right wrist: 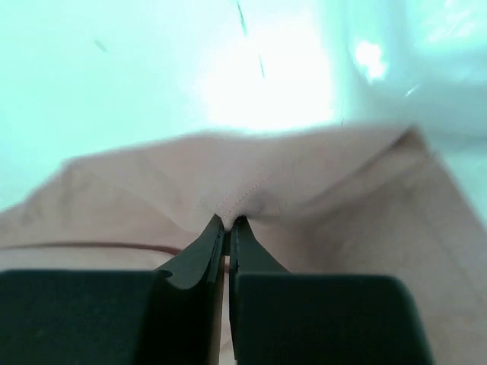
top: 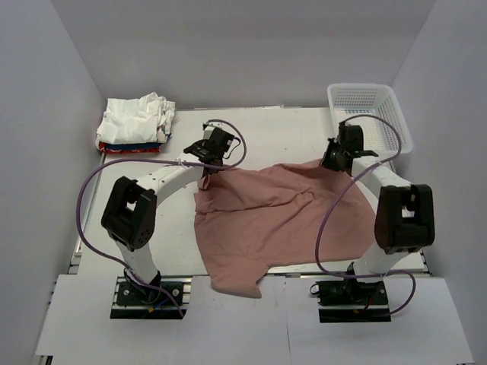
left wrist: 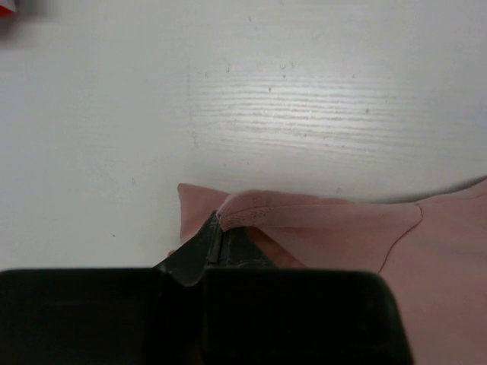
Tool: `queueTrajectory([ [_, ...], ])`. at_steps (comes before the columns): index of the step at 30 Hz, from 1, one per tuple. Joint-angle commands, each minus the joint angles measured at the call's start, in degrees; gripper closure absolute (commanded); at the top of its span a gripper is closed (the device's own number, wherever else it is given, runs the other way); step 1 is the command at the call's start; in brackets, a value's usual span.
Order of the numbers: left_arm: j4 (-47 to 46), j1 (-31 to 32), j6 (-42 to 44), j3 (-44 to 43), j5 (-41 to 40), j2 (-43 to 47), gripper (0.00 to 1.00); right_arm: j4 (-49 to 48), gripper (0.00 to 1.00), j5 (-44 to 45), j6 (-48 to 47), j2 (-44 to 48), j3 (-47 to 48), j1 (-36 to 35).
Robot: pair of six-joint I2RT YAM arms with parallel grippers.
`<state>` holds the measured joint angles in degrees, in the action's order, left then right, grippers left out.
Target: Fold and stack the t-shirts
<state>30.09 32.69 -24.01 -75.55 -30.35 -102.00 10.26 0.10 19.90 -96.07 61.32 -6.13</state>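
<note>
While the dusty-pink t-shirt [top: 259, 220] lies rumpled across the centre of the surface [top: 281, 137], the left end effector [top: 206, 169] and right end effector [top: 329, 161] each pinch its upper edge, jaws pressed together.

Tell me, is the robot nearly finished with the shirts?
Not yet. A pile of shirts already sits in the far left corner, its top rumpled. The left gripper and right gripper both pinch the far edge of the pink shirt. It lies spread out, not folded or stacked.
</note>
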Motion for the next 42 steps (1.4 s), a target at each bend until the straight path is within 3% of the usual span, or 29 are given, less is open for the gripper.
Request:
queueTrajectory([
  [1,2.5,-0.4,0.5,-5.2,-4.8,2.5,1.0,-4.5,1.0,3.7,0.6,8.8,3.5,0.3],
  [7,4.5,0.8,1.0,-6.5,-13.2,13.6,1.0,-7.8,1.0,14.0,-3.4,26.5,1.3,0.2],
  [8,4.5,0.8,1.0,-7.5,-14.0,15.3,1.0,-7.9,1.0,17.0,-4.2,34.1,1.3,0.2],
  [10,5.2,0.8,2.3,-8.7,-14.0,22.1,1.0,-7.0,1.0,18.2,-5.5,37.6,2.9,0.2],
  [14,-2.0,0.8,10.0,-8.0,-4.7,35.9,1.0,-6.5,1.0,21.2,-8.2,51.4,5.3,0.2],
  [15,-4.1,0.8,11.9,-6.3,2.9,39.0,1.0,-5.5,1.0,21.3,-8.4,52.7,5.8,0.3],
  [18,-8.6,0.8,15.3,-5.0,15.5,50.1,1.0,-1.9,1.0,21.3,-10.0,57.4,12.2,0.3],
  [21,-7.9,0.8,16.5,-7.3,24.1,56.9,1.0,1.4,1.0,20.0,-11.6,59.8,18.3,0.3],
  [27,-0.9,0.1,18.2,-20.1,28.6,58.4,1.0,5.1,1.0,14.2,-13.0,63.7,28.1,0.3],
  [31,1.2,0.1,19.3,-28.2,31.1,55.4,1.0,4.9,1.0,17.1,-14.4,63.6,32.4,0.2],
  [37,6.3,-0.4,18.8,-36.2,19.3,45.9,1.0,4.5,1.0,21.1,-14.7,58.6,30.9,-0.1],
  [40,1.8,-0.4,18.8,-31.5,8.8,43.0,1.0,4.2,1.0,22.8,-13.9,53.5,26.6,0.0],
  [42,-2.0,0.2,19.4,-25.7,-3.0,37.9,1.0,1.2,1.0,21.6,-12.5,51.0,22.2,0.1],
])
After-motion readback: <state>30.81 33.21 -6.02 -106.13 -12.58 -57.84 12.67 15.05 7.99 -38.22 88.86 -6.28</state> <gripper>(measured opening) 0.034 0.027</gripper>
